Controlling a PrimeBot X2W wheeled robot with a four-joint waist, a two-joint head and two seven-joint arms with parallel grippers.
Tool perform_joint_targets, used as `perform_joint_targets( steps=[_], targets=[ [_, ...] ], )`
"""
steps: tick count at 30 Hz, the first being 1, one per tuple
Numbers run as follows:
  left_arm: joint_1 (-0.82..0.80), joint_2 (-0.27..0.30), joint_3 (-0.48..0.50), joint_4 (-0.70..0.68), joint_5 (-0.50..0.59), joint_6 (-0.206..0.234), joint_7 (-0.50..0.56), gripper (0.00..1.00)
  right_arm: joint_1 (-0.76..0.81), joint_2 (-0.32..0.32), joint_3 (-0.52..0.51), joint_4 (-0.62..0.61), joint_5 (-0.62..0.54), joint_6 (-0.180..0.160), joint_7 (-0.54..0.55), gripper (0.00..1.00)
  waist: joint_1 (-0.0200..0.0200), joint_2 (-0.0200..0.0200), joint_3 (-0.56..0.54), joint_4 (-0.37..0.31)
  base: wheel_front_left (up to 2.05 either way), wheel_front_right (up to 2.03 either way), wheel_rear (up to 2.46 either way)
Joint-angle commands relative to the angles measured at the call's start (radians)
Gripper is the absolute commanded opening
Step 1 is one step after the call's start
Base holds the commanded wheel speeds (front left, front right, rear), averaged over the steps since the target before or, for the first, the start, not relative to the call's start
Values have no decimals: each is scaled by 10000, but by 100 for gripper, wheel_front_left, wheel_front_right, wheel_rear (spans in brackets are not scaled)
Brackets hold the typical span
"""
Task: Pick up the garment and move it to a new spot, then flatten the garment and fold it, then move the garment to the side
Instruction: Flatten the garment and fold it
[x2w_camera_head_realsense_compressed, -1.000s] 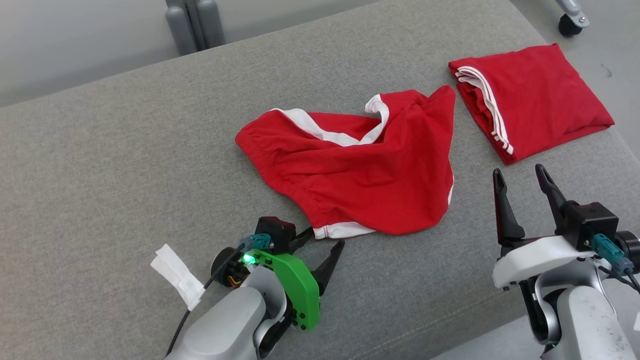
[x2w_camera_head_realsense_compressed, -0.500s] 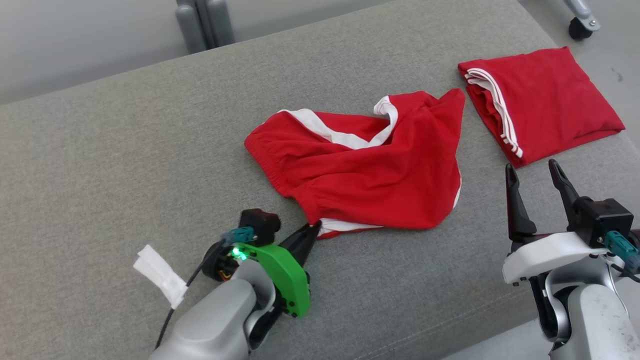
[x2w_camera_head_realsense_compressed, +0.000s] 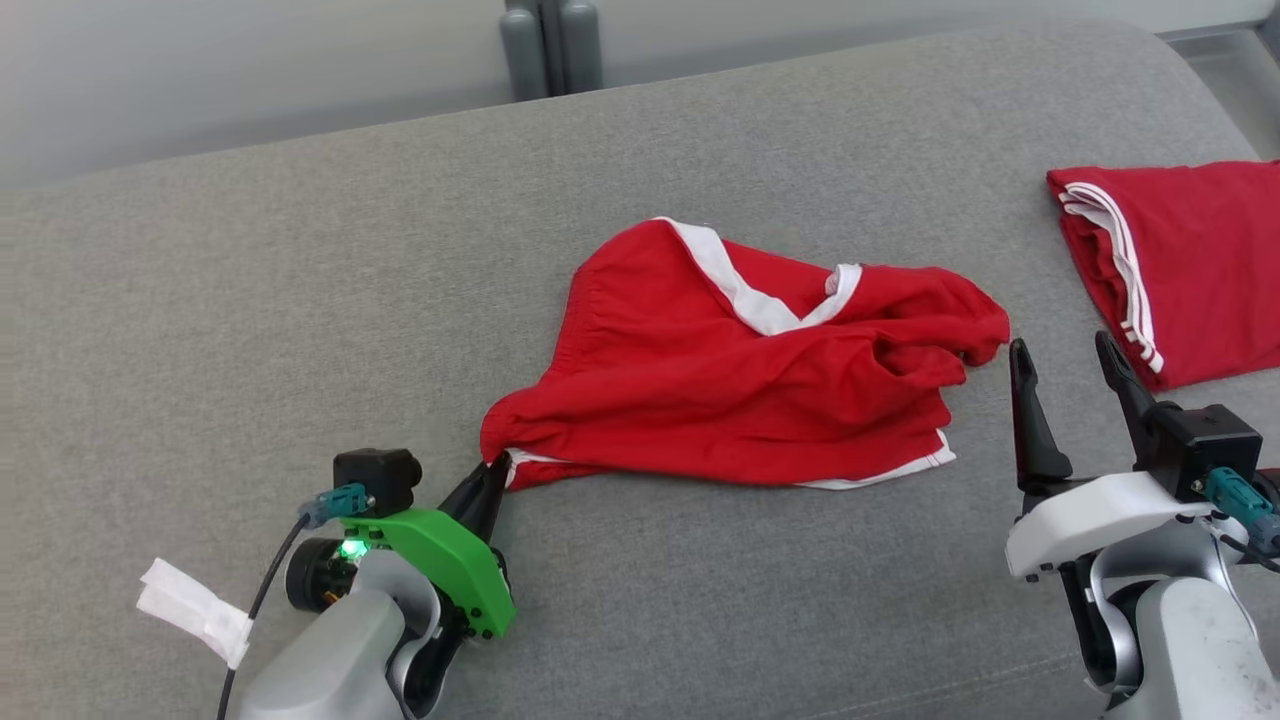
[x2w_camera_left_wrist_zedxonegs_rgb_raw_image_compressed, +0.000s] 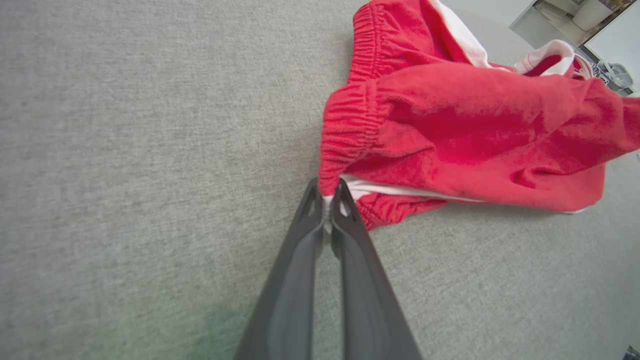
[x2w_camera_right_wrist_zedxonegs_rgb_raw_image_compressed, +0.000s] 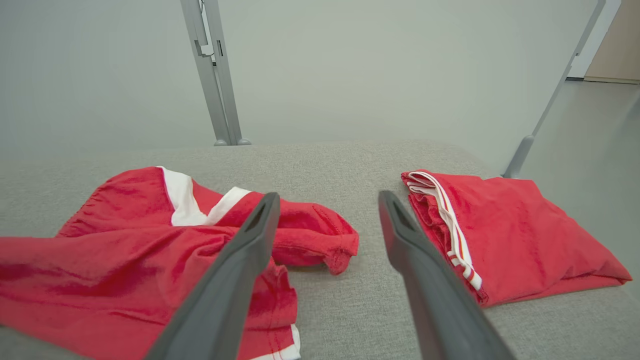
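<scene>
- Grey padded surface (x2w_camera_head_realsense_compressed: 250, 300) under everything
- left gripper (x2w_camera_head_realsense_compressed: 490, 472) pinched tight on a corner of the red shorts (x2w_camera_head_realsense_compressed: 740, 390), right at its fingertips
- right gripper (x2w_camera_head_realsense_compressed: 1060, 350) spread wide, holding nothing

Garment (x2w_camera_head_realsense_compressed: 760, 400) hem now in left claw (x2w_camera_head_realsense_compressed: 490, 476)

Bare worktop (x2w_camera_head_realsense_compressed: 250, 300) lies wide open left of and beyond the shorts (x2w_camera_head_realsense_compressed: 750, 390). On the right, a narrow strip parts them from the folded garment (x2w_camera_head_realsense_compressed: 1190, 270); the right tool (x2w_camera_head_realsense_compressed: 1060, 345) stands at its near end.
</scene>
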Motion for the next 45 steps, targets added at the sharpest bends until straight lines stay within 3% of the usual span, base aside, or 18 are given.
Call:
perform_joint_targets(
  steps=[1,7,8,9,17,25,33,45],
  targets=[
    [213,110,76,-94,-103,101,-52,0,163,-46,-35,-10,-73,-16,43,100,0,0,-250,509,0,0,0],
    [608,280,288,-432,-277,403,-90,0,207,-63,41,-12,-25,-16,116,100,0,0,-435,1034,0,0,0],
    [653,287,327,-516,-315,418,-102,4,211,-72,54,-9,-12,-16,132,100,0,0,-457,1105,0,0,0],
    [740,326,313,-649,-297,450,-108,100,224,-67,88,-2,-6,-16,158,100,0,0,-499,1219,0,0,0],
    [1230,587,719,-1618,221,541,-226,100,307,-124,109,-16,7,-16,257,100,0,0,-728,1379,0,0,0],
    [2840,1021,3507,-4548,2355,840,-210,100,436,-224,2,-40,29,-16,324,100,0,0,-995,1477,0,0,0],
    [4526,544,6048,-6322,4115,829,-211,100,705,-216,57,204,124,-16,301,100,0,0,-1391,1658,0,0,0],
    [5400,-93,7194,-6507,5232,263,-212,100,1029,-373,663,636,490,-16,-123,100,0,0,-1802,1821,0,0,0]
  ],
)
